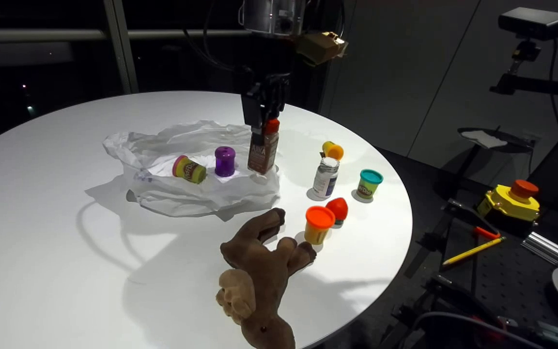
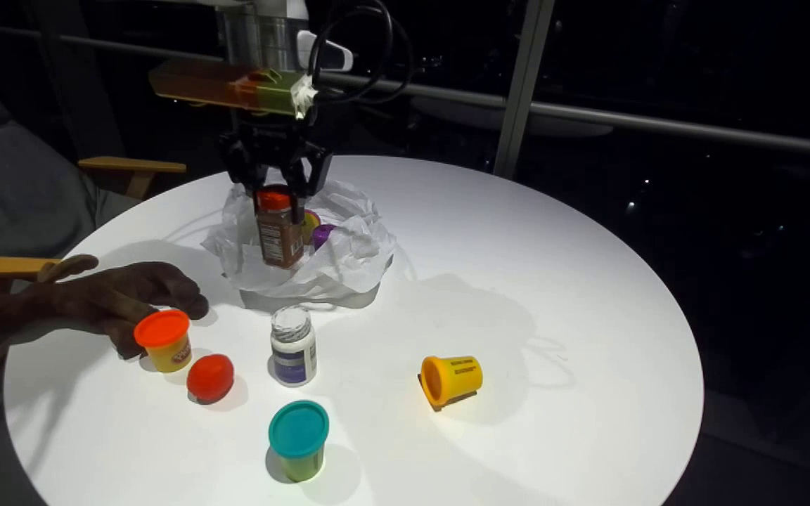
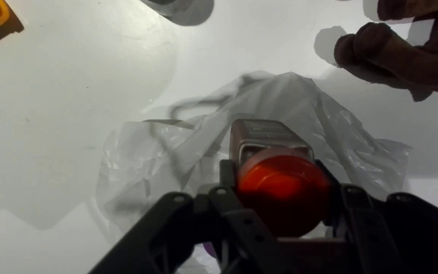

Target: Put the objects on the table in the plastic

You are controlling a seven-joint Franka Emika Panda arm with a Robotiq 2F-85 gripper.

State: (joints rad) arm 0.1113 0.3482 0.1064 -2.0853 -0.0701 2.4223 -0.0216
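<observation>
Bottle (image 1: 263,157) in my grip at the white plastic (image 1: 182,196)

Red cap, slight lean. My gripper (image 2: 278,205) is clenched on it near the cap. Can't tell whether its base touches the plastic. Inside the plastic: purple jar (image 1: 224,163) upright, Play-Doh tub (image 1: 189,169) tipped. Outside, on the round table (image 1: 37,218): white jar (image 2: 294,355), teal-lidded tub (image 2: 299,436) and orange-lidded tub (image 2: 164,341) upright; red egg-shaped item (image 2: 211,378) beside the latter; yellow tub (image 2: 458,377) on its side; brown plush (image 1: 263,269) lying down.

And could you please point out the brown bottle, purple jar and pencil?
Brown bottle (image 2: 278,237), in an exterior view: label.
Purple jar (image 1: 224,165), in an exterior view: body.
Pencil (image 1: 474,251), in an exterior view: shaft.
</observation>
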